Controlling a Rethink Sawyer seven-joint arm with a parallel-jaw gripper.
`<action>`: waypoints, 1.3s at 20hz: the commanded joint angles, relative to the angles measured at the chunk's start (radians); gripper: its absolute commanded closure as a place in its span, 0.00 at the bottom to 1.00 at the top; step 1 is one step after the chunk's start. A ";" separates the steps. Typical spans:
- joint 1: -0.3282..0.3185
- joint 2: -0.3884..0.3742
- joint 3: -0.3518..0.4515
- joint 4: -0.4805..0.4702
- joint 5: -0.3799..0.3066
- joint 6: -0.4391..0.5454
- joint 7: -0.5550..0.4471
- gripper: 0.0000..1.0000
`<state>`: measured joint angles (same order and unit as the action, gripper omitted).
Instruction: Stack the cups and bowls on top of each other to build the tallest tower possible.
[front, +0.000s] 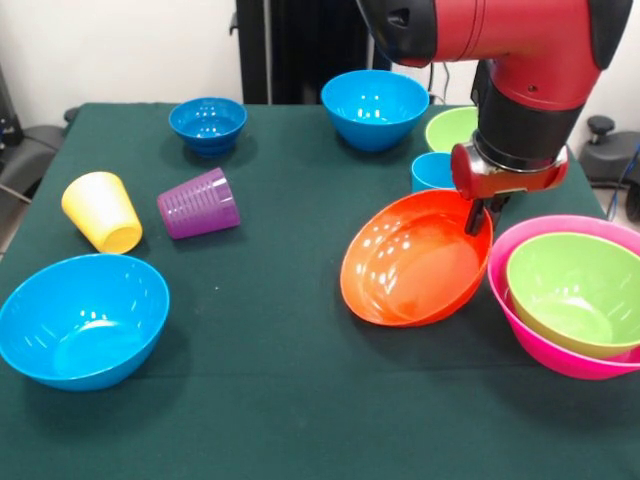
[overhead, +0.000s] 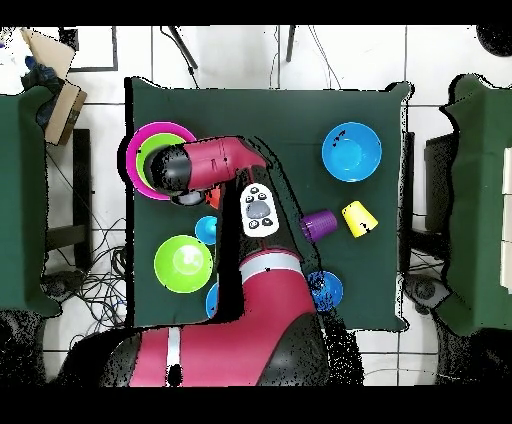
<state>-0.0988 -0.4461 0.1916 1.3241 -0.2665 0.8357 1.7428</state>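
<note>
My gripper (front: 480, 215) is shut on the right rim of the orange bowl (front: 410, 262), which is tilted with that rim raised. Just to its right, a lime green bowl (front: 578, 292) sits nested in the large pink bowl (front: 545, 345). The light blue cup (front: 432, 172) stands just behind the orange bowl, with a second lime green bowl (front: 450, 128) behind it. The yellow cup (front: 100, 210) and the purple cup (front: 198, 203) lie on their sides at the left. In the overhead view the arm hides the gripper and the orange bowl.
A light blue bowl (front: 82, 320) sits at the front left, another (front: 375, 108) at the back centre, and the small dark blue bowl (front: 208, 125) at the back left. The overhead view shows the pink bowl (overhead: 150, 133), lime green bowl (overhead: 183, 263) and light blue cup (overhead: 205, 230).
</note>
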 joint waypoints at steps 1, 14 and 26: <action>0.009 -0.016 0.016 -0.024 0.024 0.111 0.065 1.00; 0.014 -0.049 0.006 0.003 0.041 0.136 0.069 1.00; 0.013 -0.098 0.010 0.035 0.046 0.156 0.067 1.00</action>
<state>-0.0988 -0.5118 0.1899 1.3252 -0.2350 0.9109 1.7428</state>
